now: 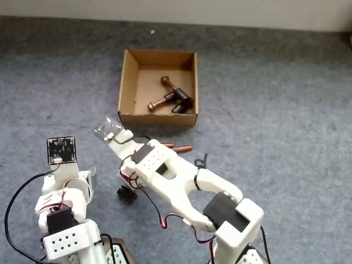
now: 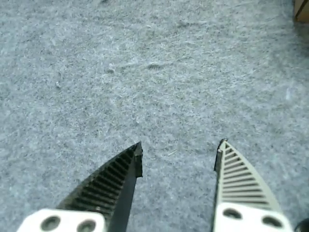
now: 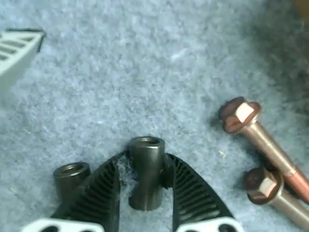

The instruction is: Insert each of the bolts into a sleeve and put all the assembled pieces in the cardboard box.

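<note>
- Done: three assembled pieces (image 1: pixel 169 98) in the cardboard box (image 1: pixel 157 119), each a bolt seated in a sleeve.
- Left, judging from the loose parts: two bolts (image 1: pixel 179 148) and two sleeves out on the carpet (image 1: pixel 286 110), so two more assemblies plus two drops into the box. Roughly halfway.
- Right gripper (image 3: pixel 145 160) closed narrow on one sleeve (image 3: pixel 147 176), jaws pressing both sides, sleeve on its side with the open end toward the wrist camera. Cannot tell whether lifted or resting on the carpet.
- Second sleeve (image 3: pixel 71 175) just beside the held one, outside the jaws, also on its side.
- In the right wrist view, both loose bolts lying flat near the held sleeve but apart from it, on the side away from the second sleeve, heads toward the held sleeve, close together.
- Left gripper (image 2: pixel 181 145) spread wide, holding nothing, over bare carpet.
- Next, as a guess: a bolt to be picked up, likely by the free left gripper, and fed into the held sleeve.
</note>
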### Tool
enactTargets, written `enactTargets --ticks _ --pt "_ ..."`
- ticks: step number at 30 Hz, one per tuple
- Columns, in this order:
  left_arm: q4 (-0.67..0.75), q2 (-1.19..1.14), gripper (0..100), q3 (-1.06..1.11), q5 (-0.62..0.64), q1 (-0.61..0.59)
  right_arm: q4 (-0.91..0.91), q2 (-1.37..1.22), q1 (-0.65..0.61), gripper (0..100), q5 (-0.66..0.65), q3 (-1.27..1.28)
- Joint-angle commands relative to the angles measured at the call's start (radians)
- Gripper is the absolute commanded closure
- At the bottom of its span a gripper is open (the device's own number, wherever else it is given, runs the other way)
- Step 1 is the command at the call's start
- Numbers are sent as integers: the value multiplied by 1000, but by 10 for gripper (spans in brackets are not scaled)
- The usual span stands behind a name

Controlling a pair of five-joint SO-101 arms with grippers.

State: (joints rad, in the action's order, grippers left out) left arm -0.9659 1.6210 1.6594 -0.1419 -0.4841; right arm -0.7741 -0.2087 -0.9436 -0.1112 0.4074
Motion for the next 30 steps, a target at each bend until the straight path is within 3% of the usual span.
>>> enactTargets --ticks 1,9,14,21,25,30 --pt "15 8 744 -24 -8 -13 -82 131 33 995 -2 19" --pt "14 8 744 -22 -8 -13 -120 375 117 995 8 182" --pt "15 8 744 -22 -8 -13 -122 627 202 995 140 306" --pt "18 8 742 -33 -6 -12 -114 898 361 995 221 490" --pt "5 -2 741 -88 -5 41 -114 947 463 995 276 544" --pt "-123 -2 741 -225 -2 156 -42 949 564 995 361 616"
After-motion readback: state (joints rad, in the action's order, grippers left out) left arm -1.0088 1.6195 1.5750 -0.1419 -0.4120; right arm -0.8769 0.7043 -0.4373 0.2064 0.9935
